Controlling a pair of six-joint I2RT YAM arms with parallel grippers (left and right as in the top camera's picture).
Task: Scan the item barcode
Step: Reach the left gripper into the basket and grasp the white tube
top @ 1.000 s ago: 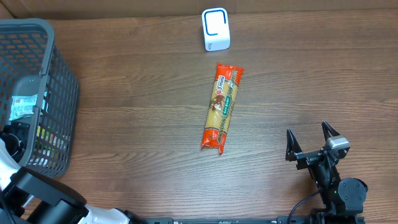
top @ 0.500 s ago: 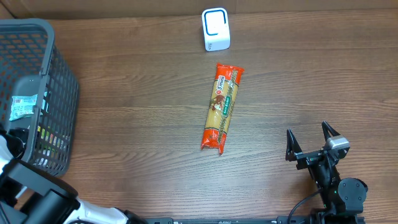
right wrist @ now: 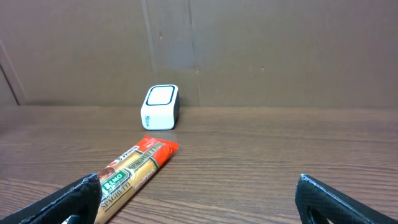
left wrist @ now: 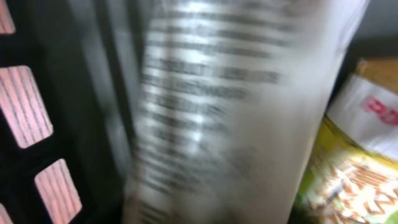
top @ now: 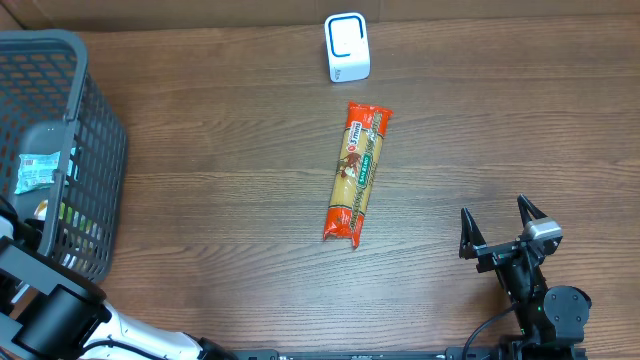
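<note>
Grey mesh basket (top: 100,160) at 9 o'clock; left arm (top: 40,310) reaches in. Left gripper unseen, so its jaw state cannot be told. White printed packet (left wrist: 230,93) fills the wrist view, blurred, hard against the basket wall.

Risk: the packet snags the mesh or slips on the lift.

Scanner (top: 347,47) at 12 o'clock. Spaghetti packet (top: 357,172) lies at centre, across the likely path. Right gripper (top: 493,207) at 5 o'clock, spread wide, empty. Bare wood from 1 to 4 o'clock.

Left arm (top: 48,312): lowered further into the basket.
Basket (top: 100,120): pale item (top: 40,208) newly uncovered, just ahead of the arm.
</note>
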